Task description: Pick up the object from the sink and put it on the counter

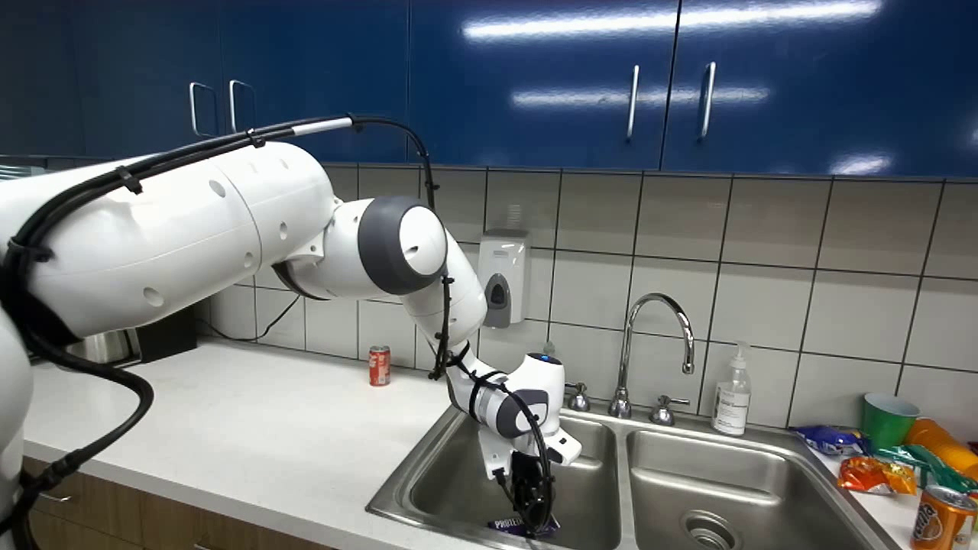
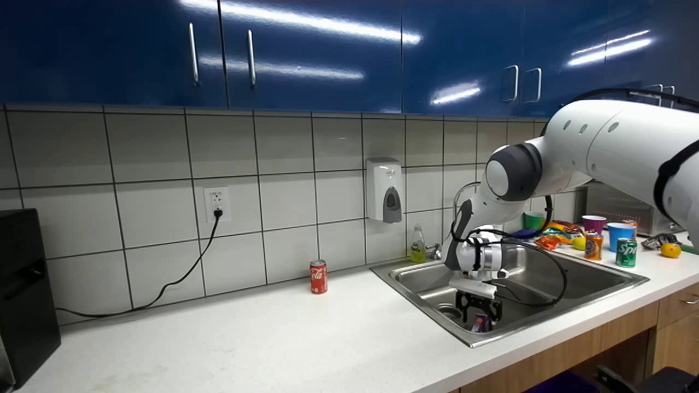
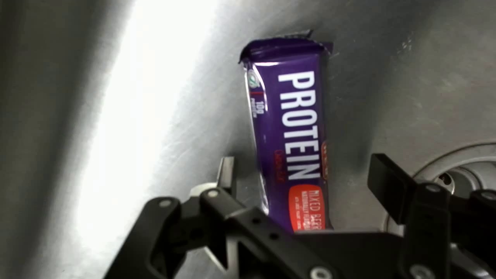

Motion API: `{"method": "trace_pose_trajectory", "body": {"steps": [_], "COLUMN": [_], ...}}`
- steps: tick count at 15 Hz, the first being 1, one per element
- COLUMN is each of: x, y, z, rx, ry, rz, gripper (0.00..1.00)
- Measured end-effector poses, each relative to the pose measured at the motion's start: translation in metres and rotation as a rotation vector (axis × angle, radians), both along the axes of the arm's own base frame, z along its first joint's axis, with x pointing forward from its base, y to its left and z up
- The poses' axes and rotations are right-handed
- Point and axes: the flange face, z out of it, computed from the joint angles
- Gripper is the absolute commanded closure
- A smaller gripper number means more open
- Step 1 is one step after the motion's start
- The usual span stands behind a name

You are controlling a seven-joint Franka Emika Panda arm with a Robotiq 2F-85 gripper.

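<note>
The object is a purple protein bar with white lettering and a red patch. It lies flat in the sink (image 1: 623, 489) basin nearer the long counter, and shows whole but for its lower end in the wrist view (image 3: 298, 128). It also shows in both exterior views (image 1: 504, 525) (image 2: 481, 324), partly behind the fingers. My gripper (image 3: 304, 174) is open, with one finger on each side of the bar and gaps between. It reaches down into the basin in both exterior views (image 1: 532, 519) (image 2: 479, 315). The pale counter (image 1: 229, 428) stretches beside the sink, also in an exterior view (image 2: 262, 344).
A red can (image 1: 380, 366) stands on the counter near the wall. The faucet (image 1: 623, 359) rises behind the basins, with a soap bottle (image 1: 732, 393) beside it. Snack packets (image 1: 875, 475), cups and cans stand past the far basin. A drain (image 3: 465, 174) lies right of the bar.
</note>
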Motion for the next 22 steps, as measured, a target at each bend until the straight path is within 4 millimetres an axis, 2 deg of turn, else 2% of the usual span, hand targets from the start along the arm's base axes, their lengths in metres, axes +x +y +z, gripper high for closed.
{"method": "trace_pose_trajectory", "body": {"steps": [5, 15, 22], "x": [0.0, 0.006, 0.024], "y": [-0.001, 0.0, 0.013], "z": [0.001, 0.005, 0.032], "rx": [-0.001, -0.006, -0.014], "ry": [0.002, -0.007, -0.046], "rz": [-0.006, -0.004, 0.019], "gripper": [0.81, 0.83, 0.83]}}
